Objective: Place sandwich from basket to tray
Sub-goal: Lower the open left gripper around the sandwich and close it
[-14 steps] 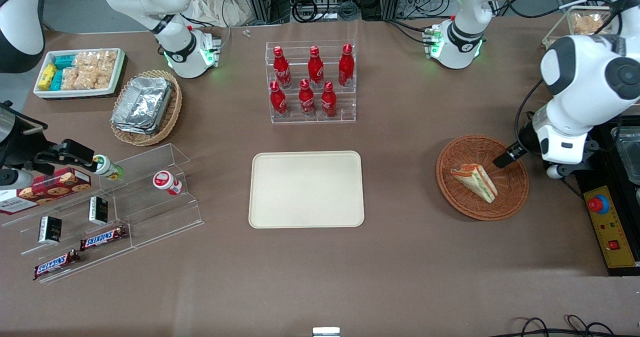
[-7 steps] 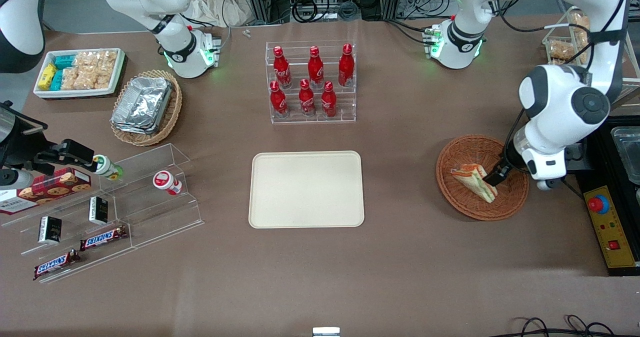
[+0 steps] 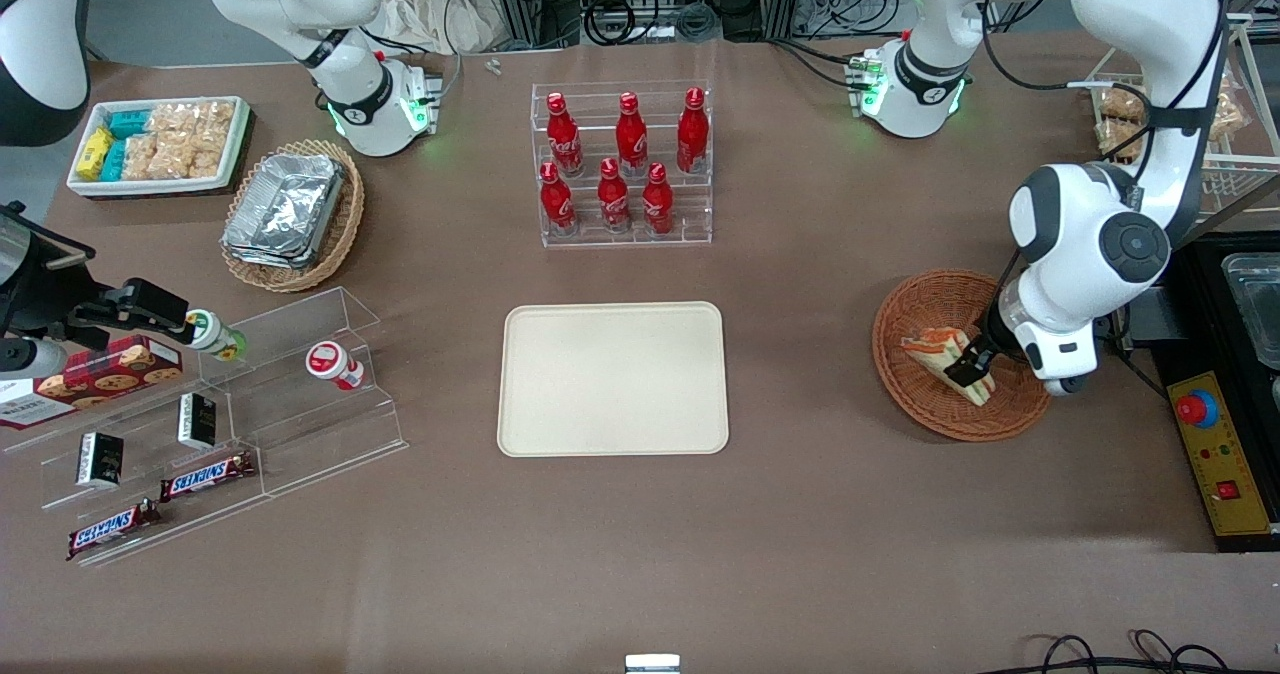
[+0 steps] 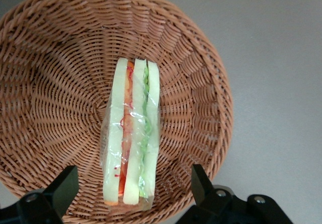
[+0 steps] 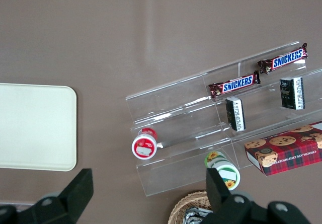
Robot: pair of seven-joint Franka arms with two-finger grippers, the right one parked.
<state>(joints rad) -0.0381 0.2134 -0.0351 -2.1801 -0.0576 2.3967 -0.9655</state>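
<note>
The gripper [image 4: 132, 183] has been brought down over the basket [image 3: 925, 306] within the last second, its fingers spread wide astride the sandwich [image 4: 132, 138]. The sandwich lies ungrasped in the basket, well apart from the tray [image 3: 612, 378]. Closure is judged imminent.

- brown table [image 3: 800, 514]
- cream tray [image 3: 612, 378], mid-table
- bottle rack [image 3: 622, 164], farther from the front camera
- wicker basket [image 3: 925, 406] toward the working arm's end, gripper [image 3: 966, 364] over it
- clear snack shelf [image 3: 290, 424], foil-tray basket [image 3: 345, 224], white snack bin [image 3: 235, 149] toward the parked arm's end
</note>
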